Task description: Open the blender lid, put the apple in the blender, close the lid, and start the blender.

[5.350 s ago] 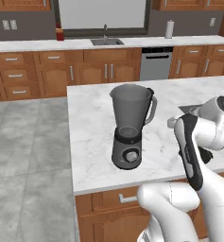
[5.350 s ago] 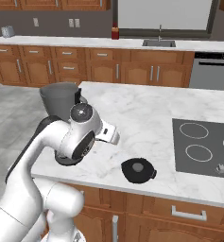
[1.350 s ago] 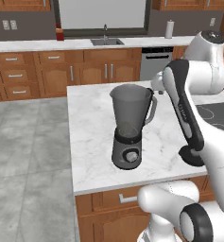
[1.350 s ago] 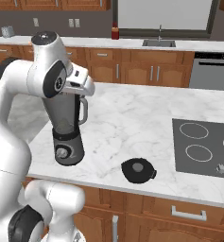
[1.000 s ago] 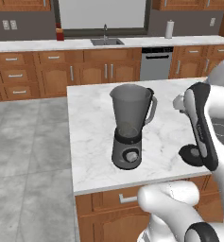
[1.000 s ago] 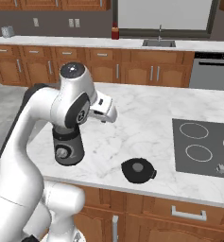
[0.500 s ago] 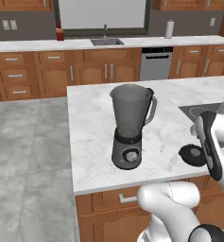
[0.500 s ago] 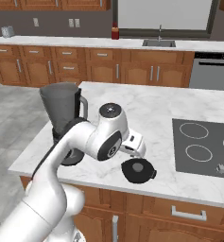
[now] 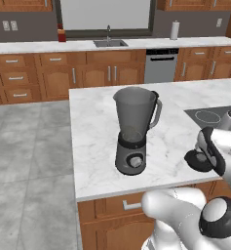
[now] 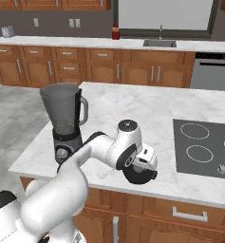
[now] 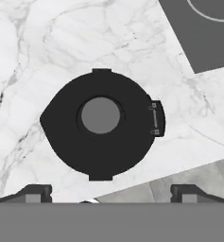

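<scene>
The blender point(image 9: 134, 128) point(image 10: 64, 118) stands on the marble island with its smoky jar open at the top. The blender lid point(image 11: 101, 137) point(image 10: 138, 179) point(image 9: 195, 163), a dark round disc with a grey centre knob, lies flat on the counter near the island's front edge. My gripper point(image 11: 111, 193) point(image 10: 145, 166) point(image 9: 204, 154) hovers just above the lid, pointing down at it. It is open, with a finger tip on each side and nothing between them. The apple is out of view.
A black cooktop point(image 10: 204, 147) point(image 9: 207, 116) point(image 11: 203, 28) is set into the island to the right of the lid. The island's front edge point(image 11: 132, 191) runs close beside the lid. The back counter carries a sink point(image 10: 160, 43) and a paper towel roll point(image 9: 174, 30).
The arm has swung from beside the blender jar down and to the right, and the hand now sits low over the lid. The lid and blender have not moved. The jaws stay open.
</scene>
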